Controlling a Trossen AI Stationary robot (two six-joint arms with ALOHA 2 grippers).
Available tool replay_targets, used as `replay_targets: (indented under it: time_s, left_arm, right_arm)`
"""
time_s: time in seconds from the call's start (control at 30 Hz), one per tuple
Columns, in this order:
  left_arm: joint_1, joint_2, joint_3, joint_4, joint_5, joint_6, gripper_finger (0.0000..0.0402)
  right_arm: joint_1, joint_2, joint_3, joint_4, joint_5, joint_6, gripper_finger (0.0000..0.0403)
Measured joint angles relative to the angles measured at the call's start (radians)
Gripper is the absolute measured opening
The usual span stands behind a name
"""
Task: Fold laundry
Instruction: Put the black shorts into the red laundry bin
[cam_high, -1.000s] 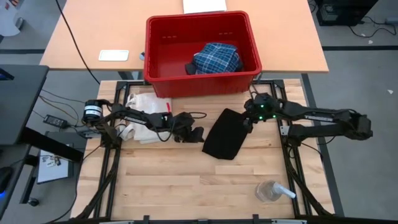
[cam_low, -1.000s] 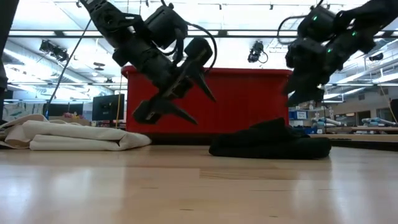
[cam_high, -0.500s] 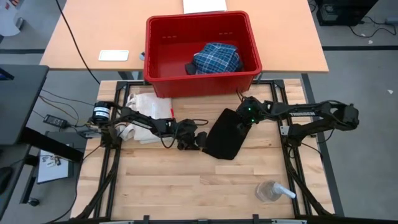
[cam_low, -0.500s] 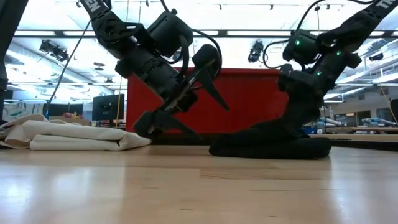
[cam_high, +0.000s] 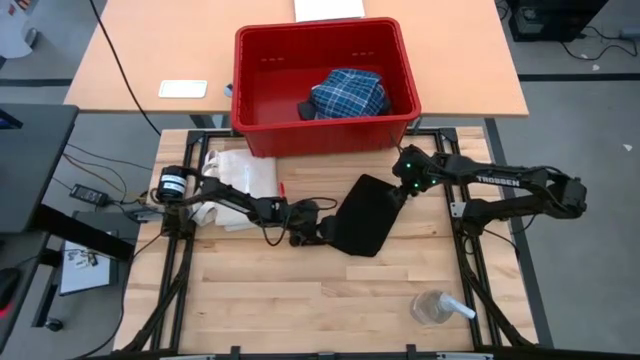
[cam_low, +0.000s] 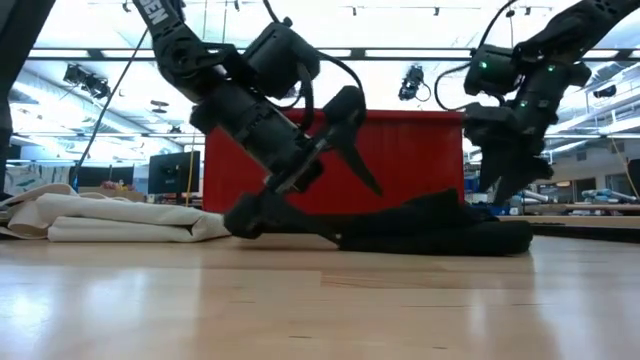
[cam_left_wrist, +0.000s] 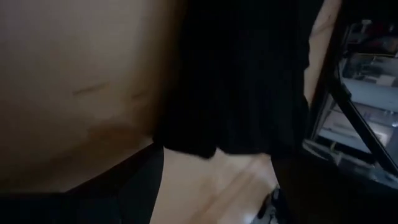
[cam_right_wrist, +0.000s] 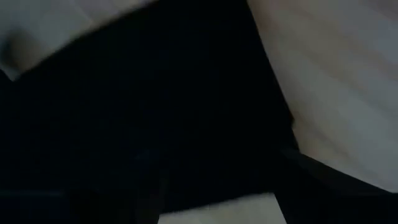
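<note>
A plain black garment (cam_high: 364, 213) lies flat on the wooden table; in the low view it is a low dark heap (cam_low: 440, 228). My left gripper (cam_high: 320, 228) stands open at its left edge and points toward the table's right. One finger (cam_low: 262, 213) is low by the table and the other (cam_low: 355, 160) is raised above the cloth. My right gripper (cam_high: 399, 192) is open and points steeply down over the garment's far right corner (cam_high: 385, 185). A blue-and-white plaid garment (cam_high: 348, 93) lies in the red bin. My left gripper's low finger (cam_left_wrist: 112, 186) reaches the black garment's left edge (cam_left_wrist: 186, 146) at table height, coming level from the table's left. I cannot tell whether it touches the cloth. My right gripper's fingers (cam_low: 500, 185) stand just above the cloth, and I cannot tell whether they touch it.
The red bin (cam_high: 250, 110) stands just beyond the table's far edge. A folded white cloth (cam_high: 238, 188) lies at the far left of the table. A clear plastic container (cam_high: 437, 307) sits near the front right. The front half of the table is bare wood.
My left gripper has gone down and toward the table's right, reaching the black garment's left edge, and its fingers have spread somewhat wider. My right gripper has sunk toward the garment's far right corner and tipped more steeply down. The garment has kept its place.
</note>
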Motion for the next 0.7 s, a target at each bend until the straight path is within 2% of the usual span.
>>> replay_targets:
  time_s: [0.27, 0.6, 0.7]
  left_arm:
    - [0.012, 0.070, 0.096, -0.029, -0.032, 0.040, 0.0299]
    - [0.029, 0.069, 0.099, -0.054, -0.031, 0.055, 0.0291]
    - [0.035, 0.069, 0.099, -0.048, -0.029, 0.052, 0.0280]
  right_arm:
    - [-0.045, -0.044, 0.002, -0.118, -0.045, 0.039, 0.0289]
    - [-0.094, -0.099, 0.002, -0.160, -0.140, 0.064, 0.0314]
    - [-0.081, -0.096, 0.002, -0.173, -0.099, 0.077, 0.0314]
